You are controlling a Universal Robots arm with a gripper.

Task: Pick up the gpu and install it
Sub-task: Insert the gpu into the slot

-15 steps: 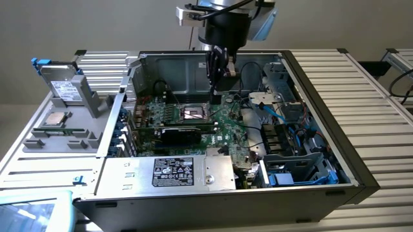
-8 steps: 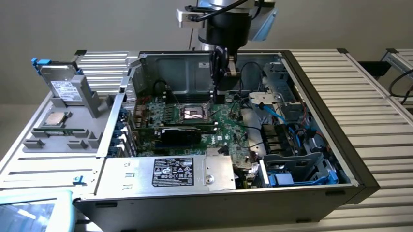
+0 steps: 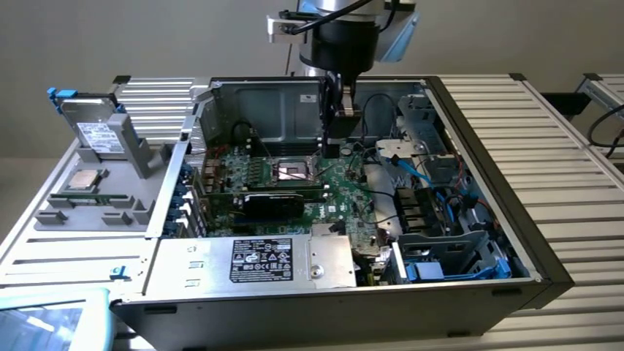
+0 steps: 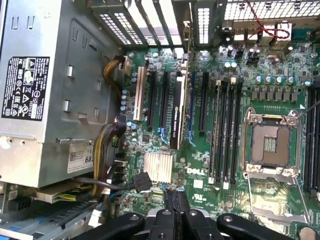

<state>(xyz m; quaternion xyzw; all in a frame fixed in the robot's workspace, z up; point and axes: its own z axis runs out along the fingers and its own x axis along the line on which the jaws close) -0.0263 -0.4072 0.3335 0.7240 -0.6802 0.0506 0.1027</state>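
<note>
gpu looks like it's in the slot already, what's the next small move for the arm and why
Probably a short straight lift clear of the case. The gpu stands upright in a motherboard slot, apparently seated, and the gripper is shut above the board, holding nothing, so nothing seems left to grip.

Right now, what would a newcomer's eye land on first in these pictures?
First, the open computer case with its green motherboard exposed, and the robot's hand hanging shut and empty above it, near the empty CPU socket. Next, the gpu standing on edge in an expansion slot beside the grey power supply. Outside the case, at the exterior view's left, a grey tray carries a drive and a processor chip.
</note>
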